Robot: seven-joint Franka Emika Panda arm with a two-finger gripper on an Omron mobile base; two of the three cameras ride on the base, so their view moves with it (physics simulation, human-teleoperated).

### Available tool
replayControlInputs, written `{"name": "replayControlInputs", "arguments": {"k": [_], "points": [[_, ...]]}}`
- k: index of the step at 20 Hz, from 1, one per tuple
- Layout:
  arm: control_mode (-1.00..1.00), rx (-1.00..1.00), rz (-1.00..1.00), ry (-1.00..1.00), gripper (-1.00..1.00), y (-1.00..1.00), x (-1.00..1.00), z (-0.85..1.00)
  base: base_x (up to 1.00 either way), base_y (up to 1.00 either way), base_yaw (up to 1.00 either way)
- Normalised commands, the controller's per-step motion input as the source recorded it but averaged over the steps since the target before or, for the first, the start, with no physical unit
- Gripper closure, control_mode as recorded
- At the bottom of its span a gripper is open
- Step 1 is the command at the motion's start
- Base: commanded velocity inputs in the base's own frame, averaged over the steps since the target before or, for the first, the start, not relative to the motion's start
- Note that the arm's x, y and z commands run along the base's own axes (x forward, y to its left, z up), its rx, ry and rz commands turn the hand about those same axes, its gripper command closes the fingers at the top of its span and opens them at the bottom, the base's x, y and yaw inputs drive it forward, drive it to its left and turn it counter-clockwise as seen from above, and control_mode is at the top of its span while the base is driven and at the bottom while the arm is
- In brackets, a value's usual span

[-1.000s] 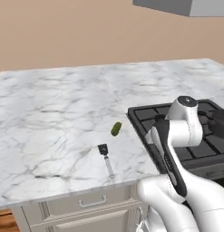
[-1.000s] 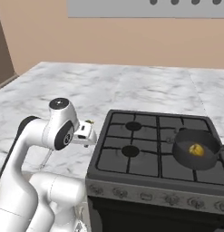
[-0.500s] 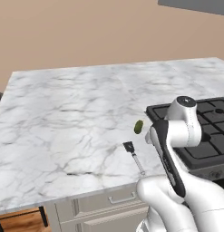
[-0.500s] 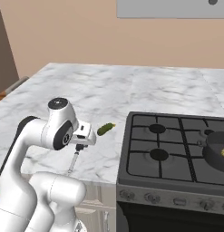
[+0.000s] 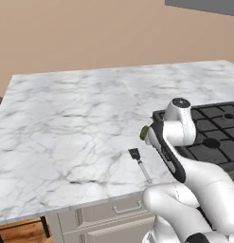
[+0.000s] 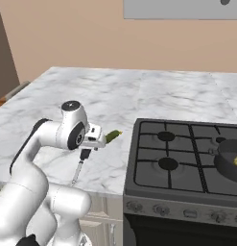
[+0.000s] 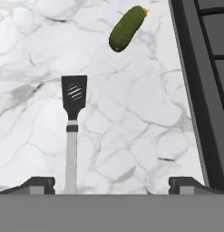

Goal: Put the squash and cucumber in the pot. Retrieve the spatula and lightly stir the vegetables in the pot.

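Gripper (image 7: 111, 183) fully spread and empty, hovering above the marble counter (image 5: 66, 123) next to the stove (image 6: 187, 158). Spatula (image 7: 71, 122) flat on the marble, black blade away from the hand, grey handle running back under the gap between the fingers. Cucumber (image 7: 127, 28) on the counter past the blade, close to the stove's edge, apart from the spatula. Pot (image 6: 229, 166) on a far burner; yellow item inside, probably the squash (image 6: 236, 162), cropped at frame edge.
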Motion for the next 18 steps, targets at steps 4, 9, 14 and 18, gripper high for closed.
{"name": "replayControlInputs", "arguments": {"k": [4, 9, 14, 18], "points": [[-1.00, 0.00, -0.14, 0.23, -1.00, -0.09, 1.00, 0.05, 0.00, 0.00, 0.00], [-1.00, 0.06, -0.29, 0.10, -1.00, -0.03, 1.00, 0.04, 0.00, 0.00, 0.00], [-1.00, 0.14, -0.11, -0.06, -1.00, 0.00, 0.47, -0.15, 0.00, 0.00, 0.00], [-1.00, 0.02, 0.00, -0.02, -1.00, 0.05, 0.21, -0.31, 0.00, 0.00, 0.00]]}}
